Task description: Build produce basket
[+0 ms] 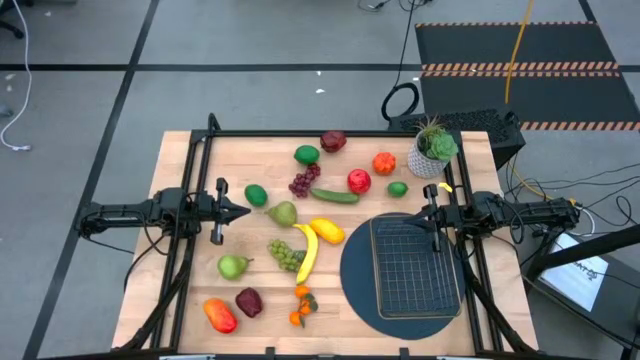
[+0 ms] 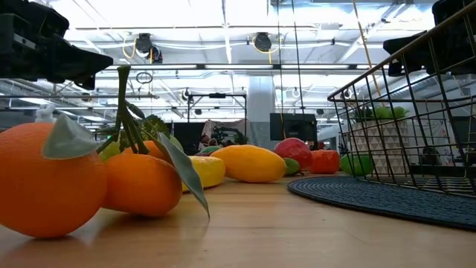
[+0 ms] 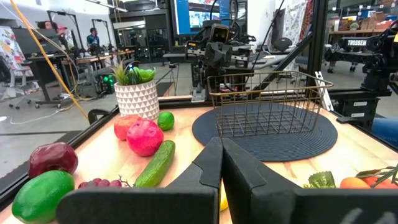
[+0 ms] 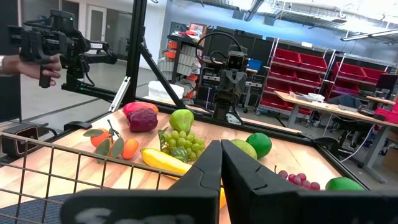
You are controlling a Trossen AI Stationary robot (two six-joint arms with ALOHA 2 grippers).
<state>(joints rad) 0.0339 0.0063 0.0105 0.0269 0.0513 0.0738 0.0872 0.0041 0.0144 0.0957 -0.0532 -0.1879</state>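
Observation:
The dark wire basket (image 1: 414, 263) sits on a round dark mat (image 1: 352, 275) at the table's right; nothing lies in it. The produce lies spread over the table's middle and left: banana (image 1: 306, 252), green grapes (image 1: 285, 254), purple grapes (image 1: 303, 182), cucumber (image 1: 334, 196), yellow lemon-like fruit (image 1: 327, 231), oranges (image 1: 300, 306), pears, apples, limes. My left gripper (image 1: 246, 209) is shut and empty above the table's left side, beside a green lime (image 1: 256, 195). My right gripper (image 1: 420, 213) is shut and empty above the basket's far edge.
A potted green plant in a white pot (image 1: 433, 152) stands at the far right, near my right gripper. A black frame edges the table (image 1: 300, 133). In the right wrist view a person's hand (image 4: 37, 65) holds a device beyond the table.

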